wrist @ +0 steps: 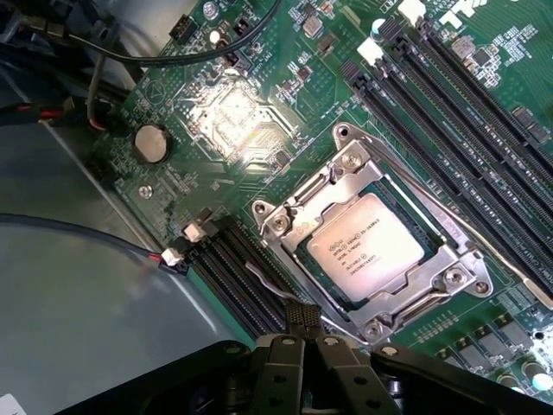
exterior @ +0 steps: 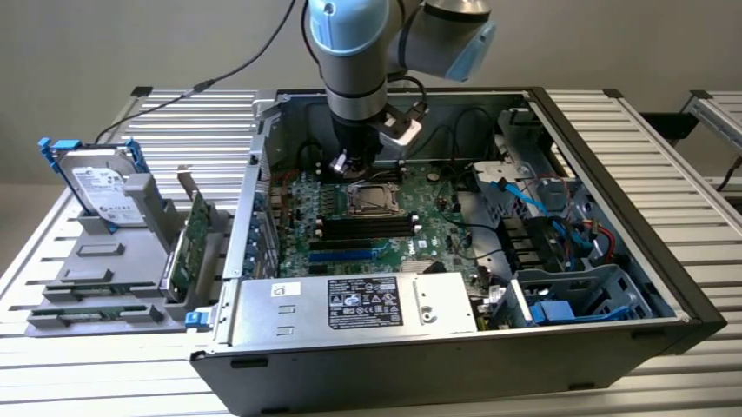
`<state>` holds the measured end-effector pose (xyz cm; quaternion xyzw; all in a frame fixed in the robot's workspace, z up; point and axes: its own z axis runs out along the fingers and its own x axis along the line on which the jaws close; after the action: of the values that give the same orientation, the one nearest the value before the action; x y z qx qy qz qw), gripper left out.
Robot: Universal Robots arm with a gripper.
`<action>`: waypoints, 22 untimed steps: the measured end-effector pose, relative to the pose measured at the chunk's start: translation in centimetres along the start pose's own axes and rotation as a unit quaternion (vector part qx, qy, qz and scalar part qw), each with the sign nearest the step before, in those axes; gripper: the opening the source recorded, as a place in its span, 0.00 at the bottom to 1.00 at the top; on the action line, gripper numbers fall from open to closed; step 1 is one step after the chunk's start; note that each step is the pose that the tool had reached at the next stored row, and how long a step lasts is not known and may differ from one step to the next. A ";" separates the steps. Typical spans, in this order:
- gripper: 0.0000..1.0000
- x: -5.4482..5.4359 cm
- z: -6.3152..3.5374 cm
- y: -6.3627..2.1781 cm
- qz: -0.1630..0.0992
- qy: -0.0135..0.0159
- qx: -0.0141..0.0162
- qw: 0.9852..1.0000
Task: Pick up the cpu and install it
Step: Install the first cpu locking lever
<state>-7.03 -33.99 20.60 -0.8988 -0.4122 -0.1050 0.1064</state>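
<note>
A: One open-sided dark grey metal computer case (exterior: 603, 347) lies flat on the ribbed aluminium table (exterior: 93, 382), its raised walls fencing the green motherboard (exterior: 406, 217) on all sides. How much room is there inside?

B: The board around the socket is fairly open. Black memory slots (wrist: 449, 112) run close along one side of the socket, a second short bank of slots (wrist: 233, 277) sits at its other side, and loose black cables (wrist: 130, 60) cross the corner by the round silver coin battery (wrist: 150, 143). Blue cables (exterior: 527, 195) and drive bays crowd the case toward the exterior view's right.

A: Any writing?

B: The small flat square silver cpu (wrist: 366, 252) carries faint printed lines, too small to read. The silver power supply box (exterior: 347, 306) bears a black label, also unreadable. Outside the case, at the exterior view's left, a silver hard drive with a white label in a blue bracket (exterior: 99, 187) stands in a grey holder.

A: Where is the cpu?

B: Seated in the socket, framed by the silver metal retention bracket (wrist: 371, 259), which lies over its edges.

A: And the pincer?

B: The black gripper (wrist: 302, 341) hangs just above the board beside the socket, fingers together, holding nothing.
</note>
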 end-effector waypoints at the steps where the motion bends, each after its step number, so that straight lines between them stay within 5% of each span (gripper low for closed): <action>1: 0.11 0.0 -0.01 0.00 -0.002 -0.001 0.000 1.000; 10: 0.11 0.0 0.00 0.00 0.004 0.000 -0.001 1.000; 22: 0.11 0.0 0.01 0.00 0.050 0.005 -0.015 0.999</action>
<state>-7.03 -33.99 20.58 -0.9190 -0.3649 -0.1102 0.1004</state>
